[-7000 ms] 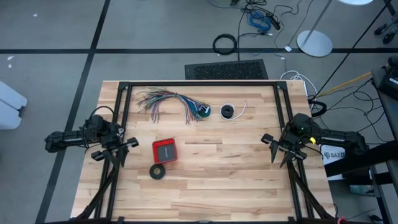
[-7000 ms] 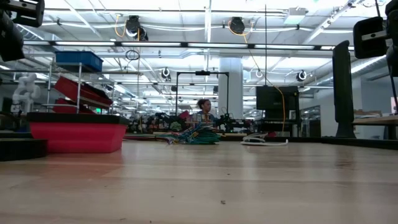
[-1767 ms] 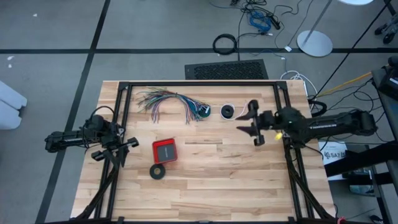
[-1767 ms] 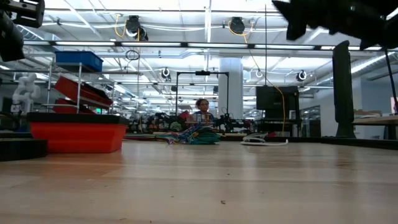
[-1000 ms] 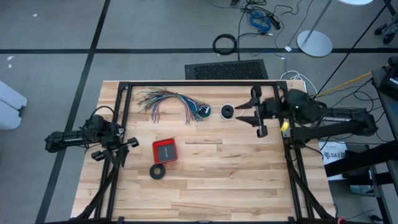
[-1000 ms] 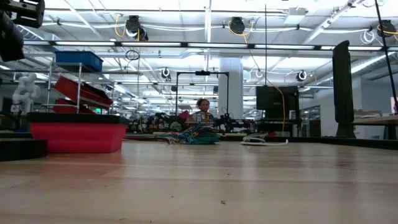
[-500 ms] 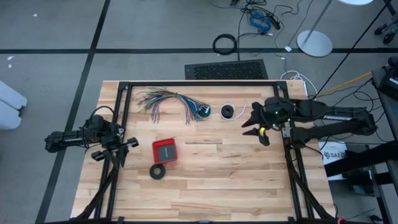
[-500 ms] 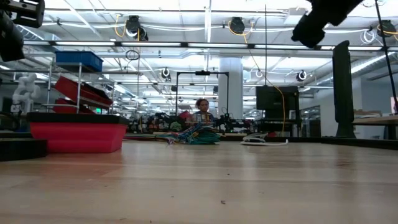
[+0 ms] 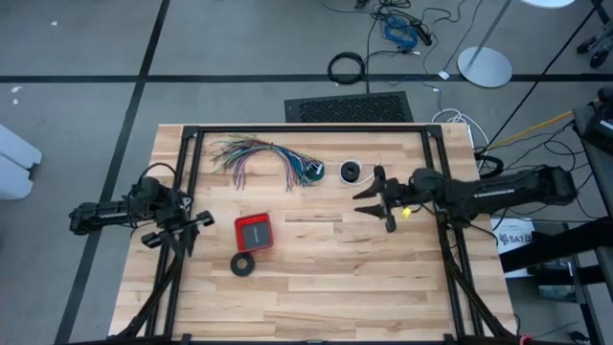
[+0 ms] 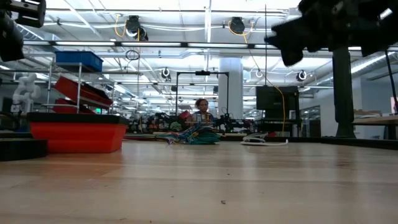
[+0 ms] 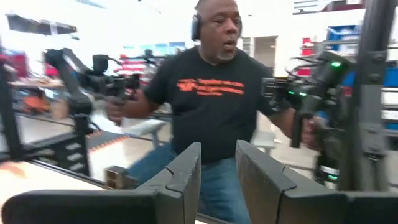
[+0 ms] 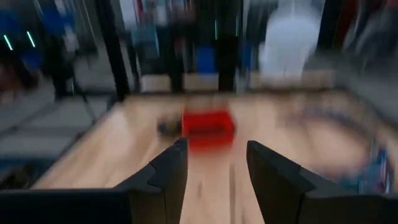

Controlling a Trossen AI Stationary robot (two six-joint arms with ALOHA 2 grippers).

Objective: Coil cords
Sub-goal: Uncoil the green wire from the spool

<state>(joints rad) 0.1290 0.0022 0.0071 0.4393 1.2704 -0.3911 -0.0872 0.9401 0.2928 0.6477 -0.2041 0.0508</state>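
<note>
Pale wood planks make up my table [image 9: 316, 278], and from the high view I can see everything on it. My right end effector [image 9: 371, 198] hangs over the table just past its centre toward 3 o'clock, its two fingers spread with nothing between them; in its wrist view the gap between the dark fingers [image 12: 166, 171] frames a blurred red box [image 12: 208, 129]. The white cord [image 9: 362, 171] with its black round piece lies just off the end effector at about 11 o'clock, near but not touching — toward the table's 12 o'clock edge. The teal wire [image 9: 313, 171] sits as a small clump just beside the cord on its 9 o'clock side, at the end of the fanned bundle of coloured wires [image 9: 251, 153].

My left end effector [image 9: 196, 221] waits near the table's 9 o'clock edge, fingers a little apart and gripping nothing; its wrist view looks past the fingers [image 11: 186, 176] at a person [image 11: 214, 93] in a black shirt gripping two control handles. The red box [image 9: 254, 231] sits between the left end effector and table centre, with a black ring [image 9: 242, 264] just off it at 7 o'clock.
</note>
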